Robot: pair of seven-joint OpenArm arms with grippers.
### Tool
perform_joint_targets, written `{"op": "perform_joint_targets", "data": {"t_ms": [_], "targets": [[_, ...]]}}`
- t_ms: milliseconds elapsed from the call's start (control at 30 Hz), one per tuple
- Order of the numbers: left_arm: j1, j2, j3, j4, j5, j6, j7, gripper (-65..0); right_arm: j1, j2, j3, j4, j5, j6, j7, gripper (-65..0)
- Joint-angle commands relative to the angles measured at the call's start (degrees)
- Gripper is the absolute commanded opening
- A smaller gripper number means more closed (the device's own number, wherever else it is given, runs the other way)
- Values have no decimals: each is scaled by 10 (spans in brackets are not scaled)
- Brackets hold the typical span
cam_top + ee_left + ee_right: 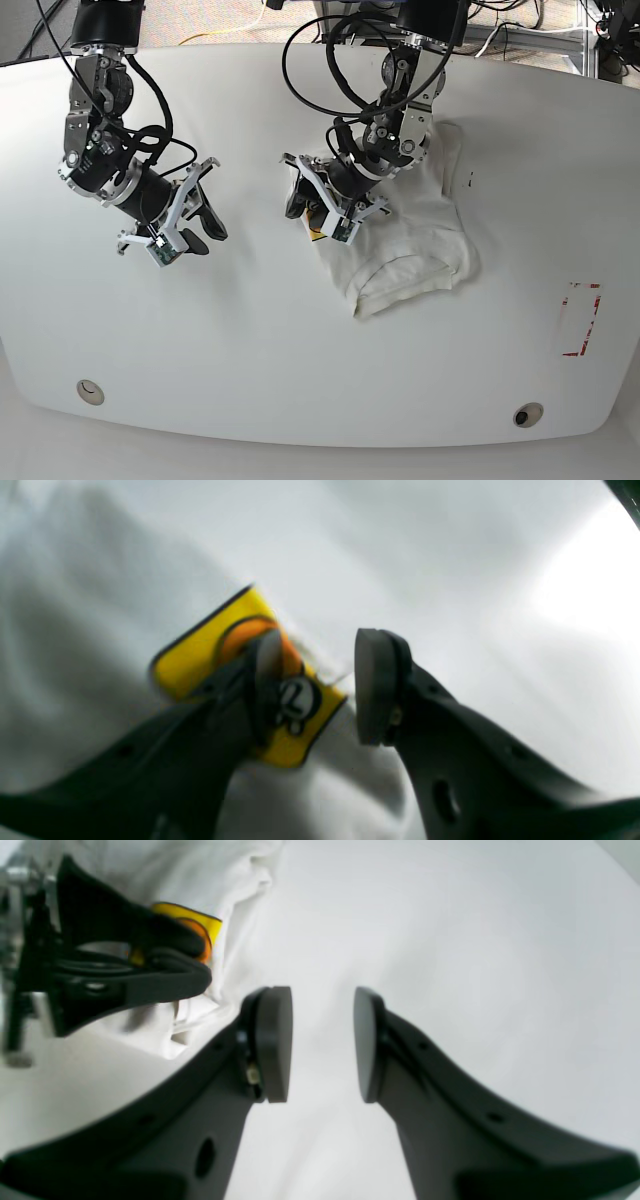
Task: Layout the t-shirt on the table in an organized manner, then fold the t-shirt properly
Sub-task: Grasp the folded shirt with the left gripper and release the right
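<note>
Black gripper fingers (372, 685) fill the foreground of the left wrist view, where the left gripper (320, 685) hangs with its jaws parted just above the yellow-orange logo patch (200, 650) of the white t-shirt (425, 555); one pad overlaps the patch at 9 o'clock, the other stands over bare cloth at 3 o'clock, and some of the shirt's cloth is pinched between them. From the right wrist camera, the right gripper (322, 1045) shows a clear gap between its two pads, holding nothing, with only the glossy white table (475, 940) beneath; the left gripper and the crumpled shirt edge sit toward 10 o'clock of it. Seen from the base camera, the t-shirt (420, 235) lies bunched and wrinkled just right of the table's centre, its collar opening toward 6 o'clock. The left gripper (305, 205) works at the shirt's 9 o'clock edge, while the right gripper (200, 230) hovers over bare tabletop well apart at 9 o'clock. A red-outlined rectangle mark (580, 320) lies toward 4 o'clock of the shirt, and two small round holes (527, 414) sit near the table's (300, 380) 6 o'clock edge.
</note>
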Motion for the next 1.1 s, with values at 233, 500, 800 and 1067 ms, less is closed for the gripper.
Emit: {"op": "perform_joint_targets", "data": {"t_ms": [233, 500, 800, 1067], "targets": [[-10, -51, -78, -54, -55, 8, -20, -433, -19, -8, 37, 14, 14, 1, 16, -455], [12, -173, -102, -39, -150, 7, 39, -433, -30, -17, 40, 16, 13, 1, 15, -455], [60, -317, -130, 7, -271, -40, 83, -433, -31, -34, 38, 16, 14, 1, 15, -455], [83, -411, -138, 5, -288, -95, 84, -433, -34, -34, 36, 16, 14, 1, 15, -455]]}}
